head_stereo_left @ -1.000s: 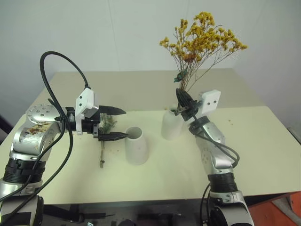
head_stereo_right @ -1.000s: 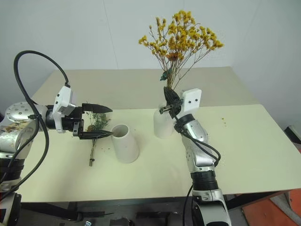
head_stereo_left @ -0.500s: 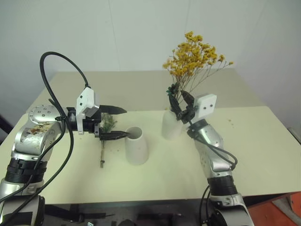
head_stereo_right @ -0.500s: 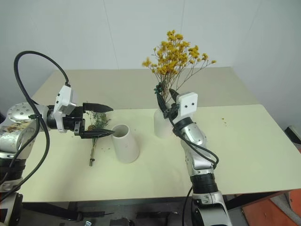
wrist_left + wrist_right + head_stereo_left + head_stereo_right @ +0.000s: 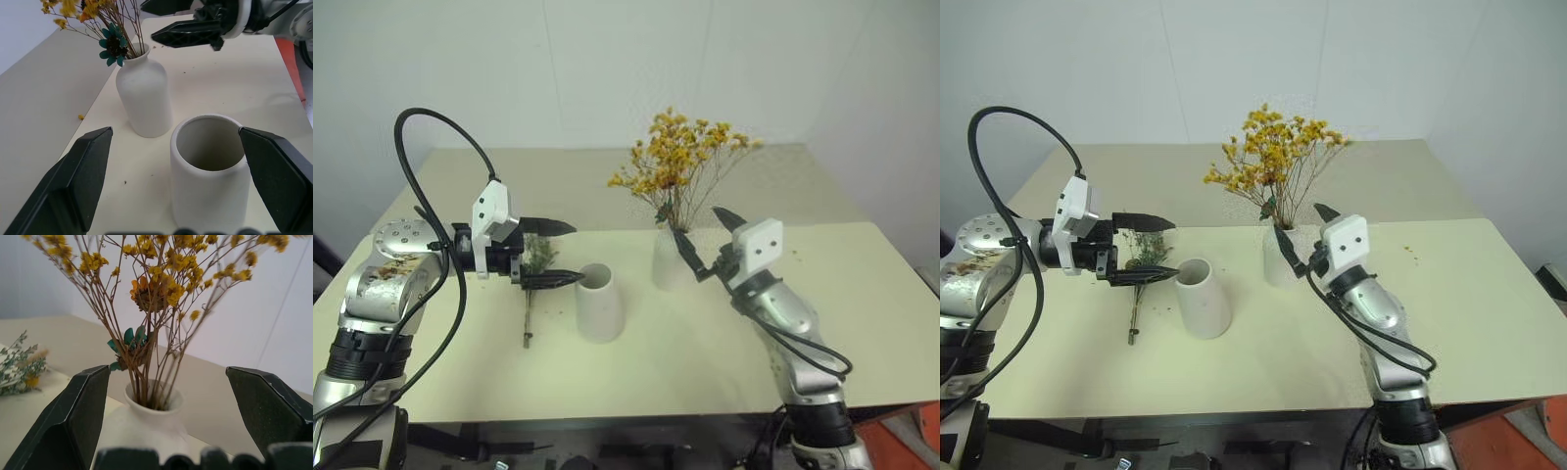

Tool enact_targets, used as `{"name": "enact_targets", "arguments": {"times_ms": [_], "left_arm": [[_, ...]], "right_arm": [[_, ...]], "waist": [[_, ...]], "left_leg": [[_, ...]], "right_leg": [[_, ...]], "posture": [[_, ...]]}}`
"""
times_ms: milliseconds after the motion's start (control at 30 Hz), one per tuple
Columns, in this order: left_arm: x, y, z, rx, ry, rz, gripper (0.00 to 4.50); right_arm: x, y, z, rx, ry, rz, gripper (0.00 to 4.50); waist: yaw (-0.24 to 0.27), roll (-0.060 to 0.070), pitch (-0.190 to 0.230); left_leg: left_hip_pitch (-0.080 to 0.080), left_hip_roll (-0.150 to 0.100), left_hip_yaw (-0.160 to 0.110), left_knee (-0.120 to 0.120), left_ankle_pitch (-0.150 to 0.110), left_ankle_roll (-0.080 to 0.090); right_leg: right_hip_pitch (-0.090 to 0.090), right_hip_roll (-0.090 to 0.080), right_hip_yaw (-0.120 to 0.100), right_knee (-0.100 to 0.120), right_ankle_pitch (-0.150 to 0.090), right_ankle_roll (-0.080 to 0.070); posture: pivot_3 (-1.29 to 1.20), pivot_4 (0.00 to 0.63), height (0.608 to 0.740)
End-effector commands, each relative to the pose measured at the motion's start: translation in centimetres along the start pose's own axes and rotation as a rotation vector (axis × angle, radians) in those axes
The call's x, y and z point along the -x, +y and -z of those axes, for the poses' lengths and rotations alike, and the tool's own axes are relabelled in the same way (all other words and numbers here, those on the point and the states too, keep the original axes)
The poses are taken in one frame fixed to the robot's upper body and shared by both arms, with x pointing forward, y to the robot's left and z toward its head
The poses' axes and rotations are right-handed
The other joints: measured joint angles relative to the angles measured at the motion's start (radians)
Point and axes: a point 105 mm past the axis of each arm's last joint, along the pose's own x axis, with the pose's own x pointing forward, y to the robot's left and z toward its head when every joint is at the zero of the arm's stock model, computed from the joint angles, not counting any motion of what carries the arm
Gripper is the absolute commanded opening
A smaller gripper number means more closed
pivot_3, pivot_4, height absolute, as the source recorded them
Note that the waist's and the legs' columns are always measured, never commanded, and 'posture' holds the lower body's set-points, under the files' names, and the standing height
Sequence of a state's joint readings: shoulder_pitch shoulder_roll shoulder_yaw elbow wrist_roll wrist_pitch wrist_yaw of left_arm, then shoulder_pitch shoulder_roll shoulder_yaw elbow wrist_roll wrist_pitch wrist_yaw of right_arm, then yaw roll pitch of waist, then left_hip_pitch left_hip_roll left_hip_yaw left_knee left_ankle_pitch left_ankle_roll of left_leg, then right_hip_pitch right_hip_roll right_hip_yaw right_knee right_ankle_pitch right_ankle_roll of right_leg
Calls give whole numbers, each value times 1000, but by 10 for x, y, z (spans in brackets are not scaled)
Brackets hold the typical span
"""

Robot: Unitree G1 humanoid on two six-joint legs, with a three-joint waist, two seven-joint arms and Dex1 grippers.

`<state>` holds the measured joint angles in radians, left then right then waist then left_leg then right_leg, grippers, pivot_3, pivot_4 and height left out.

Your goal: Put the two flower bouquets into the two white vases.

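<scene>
- landmark: cone vase [image 5: 598, 303], white, wide mouth, upright on cream table [image 5: 862, 323], nothing inside it
- bottle vase [image 5: 670, 260] stands just beside cone vase, toward the robot's right and a bit farther back, upright, not touching it
- yellow bouquet [image 5: 677, 164] sits stems-down in bottle vase neck, blossoms fan out above it; a teal dried flower [image 5: 113, 46] and an orange-brown one [image 5: 146, 291] sit low in the bunch
- grey-green sprig [image 5: 534, 262] lies flat on table just beside cone vase on the robot's left, stem end pointing toward the robot, leafy head away; not in any vase
- left gripper [image 5: 560, 254] hangs over the sprig head, just left of cone vase, pointing sideways at it; fingers spread wide, nothing between them; lower fingertip is close to cone vase rim, contact can't be told
- right gripper [image 5: 705, 240] is right of cone vase, just beside bottle vase on its right, pointing at it; fingers spread wide either side of the neck in right wrist view, not pinching stems or vase
- few small crumbs [image 5: 792, 252] on table well right of cone vase, past right gripper
- one bouquet placed, cone vase not yet filled
</scene>
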<state>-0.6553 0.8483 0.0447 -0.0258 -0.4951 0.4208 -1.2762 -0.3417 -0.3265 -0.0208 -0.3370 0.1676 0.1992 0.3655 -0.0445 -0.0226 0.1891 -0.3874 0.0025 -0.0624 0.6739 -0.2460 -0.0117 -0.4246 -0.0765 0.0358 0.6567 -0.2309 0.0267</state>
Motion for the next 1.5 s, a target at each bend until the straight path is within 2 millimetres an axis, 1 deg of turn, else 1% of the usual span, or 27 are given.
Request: {"name": "enact_targets", "arguments": {"times_ms": [33,100,200,300,400,433,533,633,700,733,767,833,867,1000,1067,1167,1233,1367,1433,1500], "left_arm": [[10,4,-12,-40,-22,-40,4500],[13,5,-12,-37,-23,-45,4500],[19,3,-11,-18,-25,-64,4500],[30,-1,-9,24,-36,-103,4500],[47,-4,-3,59,-38,-200,4500],[53,-3,-1,77,-36,-249,4500],[73,-3,7,121,-21,-402,4500],[88,0,17,222,1,-654,4500],[94,-5,27,278,46,-770,4500],[95,-7,29,290,61,-801,4500],[98,-8,33,313,88,-853,4500],[102,-9,42,351,141,-971,4500],[102,-9,47,403,150,-1005,4500],[92,-8,66,502,219,-1050,4500],[85,-3,74,535,268,-1065,4500],[66,13,76,628,254,-1042,4500],[58,18,77,666,264,-1022,4500],[43,18,102,744,423,-998,4500],[36,18,106,759,475,-982,4500],[29,18,106,776,503,-961,4500]], "right_arm": [[19,-9,-23,-10,-9,-15,4458],[31,-9,-31,-28,14,-69,4458],[48,-6,-50,-37,52,-212,4458],[56,2,-70,8,78,-371,4458],[57,14,-80,67,130,-527,4458],[56,17,-81,64,155,-559,4458],[40,20,-79,24,236,-558,4458],[23,28,-84,-38,282,-584,4458],[13,34,-87,-81,305,-604,4458],[10,35,-88,-94,315,-609,4458],[8,41,-88,-101,326,-633,4458],[7,52,-86,-95,349,-690,4458],[6,55,-85,-95,360,-709,4458],[6,58,-82,-93,380,-733,4458],[5,58,-80,-92,386,-731,4458],[4,57,-76,-88,399,-717,4458],[4,57,-75,-81,404,-708,4458],[7,52,-73,-68,419,-669,4458],[10,49,-72,-65,427,-646,4458],[12,45,-71,-63,437,-620,4458]], "waist": [[0,0,0],[0,0,0],[-1,0,0],[-4,-1,0],[-6,-1,0],[-5,-1,1],[-4,-2,1],[2,-2,1],[3,-3,1],[7,-3,0],[10,-4,0],[16,-4,0],[19,-4,0],[29,-5,0],[31,-5,0],[35,-6,-1],[31,-7,-1],[19,-7,-1],[16,-7,-1],[19,-7,-1]], "left_leg": [[0,0,0,0,0,0],[0,0,0,0,0,0],[0,0,1,0,0,0],[2,1,2,0,0,1],[4,3,4,-1,0,1],[4,3,4,-1,0,1],[4,5,5,-1,0,1],[4,5,6,-1,0,0],[4,5,6,-1,0,0],[3,5,6,-1,-1,0],[3,4,5,-1,-1,0],[1,4,5,-1,-1,0],[1,4,5,-1,-1,0],[1,3,5,-1,-1,0],[1,3,5,-1,-1,0],[1,3,5,-1,0,0],[1,3,5,-1,0,0],[0,2,6,-1,0,0],[0,2,6,-2,0,0],[-1,2,5,-2,0,0]], "right_leg": [[0,0,0,0,0,0],[0,0,0,0,0,0],[1,0,0,0,0,0],[1,0,2,-1,0,0],[2,2,3,-1,-1,2],[3,2,3,-1,-2,3],[3,2,3,-2,-3,5],[2,2,4,-2,-2,4],[2,2,3,-3,-1,2],[2,1,3,-3,0,0],[2,1,3,-3,1,0],[1,1,2,-5,1,0],[2,1,2,-6,2,1],[3,1,2,-8,3,2],[3,1,2,-8,3,2],[3,1,2,-8,4,1],[3,1,1,-9,4,1],[1,1,3,-9,4,2],[1,1,4,-9,4,2],[0,1,3,-9,4,2]], "posture": [[0,150,740],[0,150,740],[0,150,740],[0,150,740],[0,150,740],[0,150,740],[0,150,740],[0,150,740],[0,150,740],[0,150,740],[0,150,740],[0,150,740],[0,150,740],[0,150,740],[0,150,740],[0,150,740],[0,150,740],[0,150,740],[0,150,740],[0,150,740]]}}
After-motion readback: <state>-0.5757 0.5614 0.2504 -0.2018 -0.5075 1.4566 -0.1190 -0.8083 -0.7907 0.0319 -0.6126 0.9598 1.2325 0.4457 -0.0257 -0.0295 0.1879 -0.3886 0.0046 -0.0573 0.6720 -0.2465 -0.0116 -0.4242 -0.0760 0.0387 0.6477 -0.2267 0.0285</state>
